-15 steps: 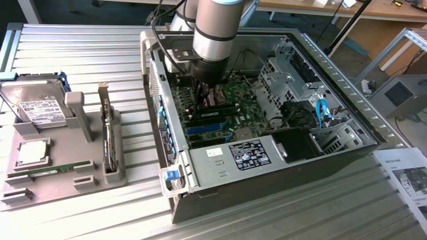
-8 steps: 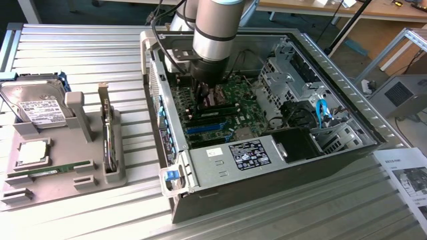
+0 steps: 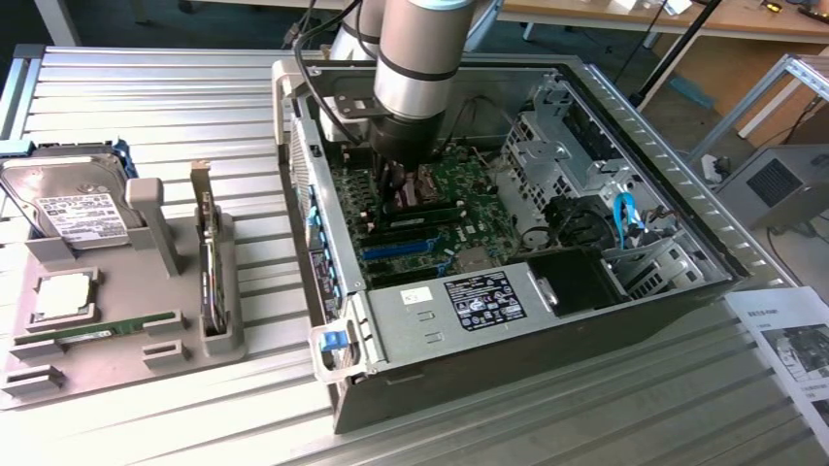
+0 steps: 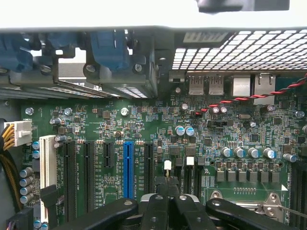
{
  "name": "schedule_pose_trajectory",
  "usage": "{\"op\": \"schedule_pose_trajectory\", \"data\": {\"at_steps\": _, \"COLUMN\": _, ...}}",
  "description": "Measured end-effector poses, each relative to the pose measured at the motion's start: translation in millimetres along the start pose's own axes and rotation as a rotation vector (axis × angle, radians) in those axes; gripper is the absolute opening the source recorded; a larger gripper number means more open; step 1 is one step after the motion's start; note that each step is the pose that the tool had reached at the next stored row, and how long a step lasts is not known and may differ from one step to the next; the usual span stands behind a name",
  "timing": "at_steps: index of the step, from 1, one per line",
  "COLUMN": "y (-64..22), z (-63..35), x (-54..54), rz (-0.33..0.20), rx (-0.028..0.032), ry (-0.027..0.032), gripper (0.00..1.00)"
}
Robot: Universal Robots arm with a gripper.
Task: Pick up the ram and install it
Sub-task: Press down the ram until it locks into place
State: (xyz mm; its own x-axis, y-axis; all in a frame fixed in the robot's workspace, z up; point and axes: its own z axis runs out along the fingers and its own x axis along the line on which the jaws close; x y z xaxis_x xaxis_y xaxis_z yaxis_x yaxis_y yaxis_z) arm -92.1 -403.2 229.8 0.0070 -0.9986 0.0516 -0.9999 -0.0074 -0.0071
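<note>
A: The hand (image 4: 168,207) has its fingers pressed together with nothing visible between them. It hangs low over the motherboard (image 4: 144,120), inside the open computer case (image 3: 428,330).

B: And the ram (image 3: 101,330)?

A: It's right under the hand, standing in a memory slot on the motherboard.

B: So which step is this?

A: By my reading the pick-up is done, and the shut fingers are pressing the stick home in its slot.

B: How does it lie?

A: Its long axis runs across the exterior view, and the end toward that view's right sits slightly farther back. I'd judge a grasp calls for parted fingers set across its thin faces, square to that axis.
</note>
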Motion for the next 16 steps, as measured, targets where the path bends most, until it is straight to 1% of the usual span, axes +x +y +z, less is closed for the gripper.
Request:
{"op": "schedule_pose_trajectory", "data": {"at_steps": 8, "y": -0.1, "z": -0.9, "x": 0.0, "rz": 0.0, "rx": 0.0003, "ry": -0.0004, "gripper": 0.11}}
{"op": "schedule_pose_trajectory", "data": {"at_steps": 16, "y": -0.1, "z": -17.6, "x": 0.9, "rz": 0.0, "rx": 0.0, "ry": -0.0001, "gripper": 0.11}}
